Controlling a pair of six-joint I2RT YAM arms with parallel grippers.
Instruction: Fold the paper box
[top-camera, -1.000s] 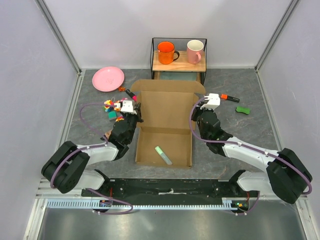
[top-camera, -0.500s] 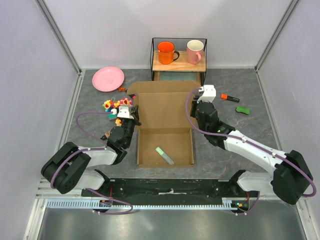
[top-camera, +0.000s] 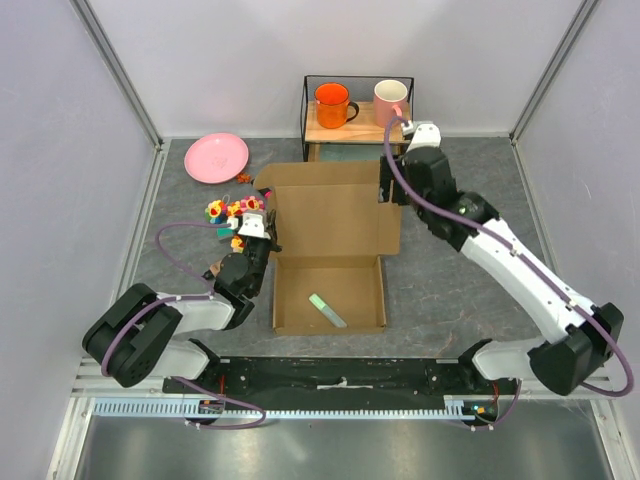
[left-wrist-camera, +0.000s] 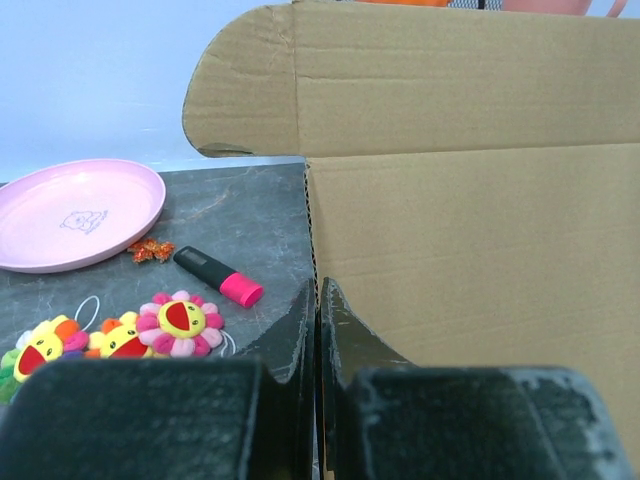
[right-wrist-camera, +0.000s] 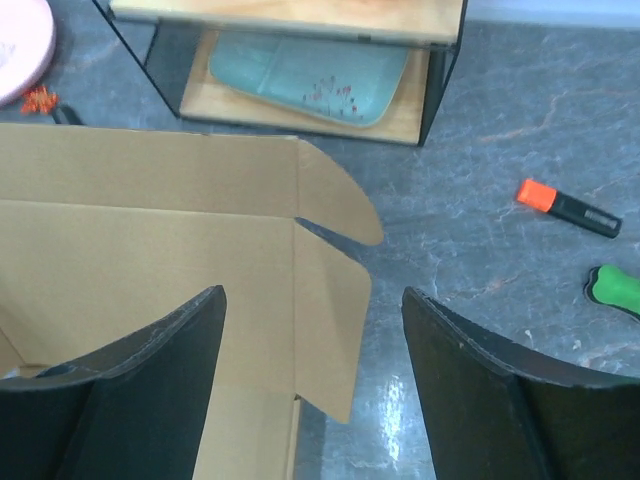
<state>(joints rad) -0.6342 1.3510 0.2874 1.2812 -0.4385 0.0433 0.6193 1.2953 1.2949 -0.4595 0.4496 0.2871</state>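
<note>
Pinching the upright wall of the corrugated brown paper box (left-wrist-camera: 450, 200), left gripper (left-wrist-camera: 318, 292) pressed together, right gripper (right-wrist-camera: 312, 300) spread wide, rounded flap (right-wrist-camera: 330, 330) between its fingers.

Right of the paper box (top-camera: 330, 240) the table (top-camera: 450, 290) is open near the front. Farther back an orange marker (right-wrist-camera: 568, 209) and a green piece (right-wrist-camera: 612, 288) lie on it. Plush toys (top-camera: 228, 212) and a pink marker (left-wrist-camera: 217, 276) crowd the left side. The wire shelf (top-camera: 360, 128) stands just behind the raised lid.

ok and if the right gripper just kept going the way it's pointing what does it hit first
Probably the paper box: its right side flap sits between the right gripper's open fingers, though depth is unclear.
</note>
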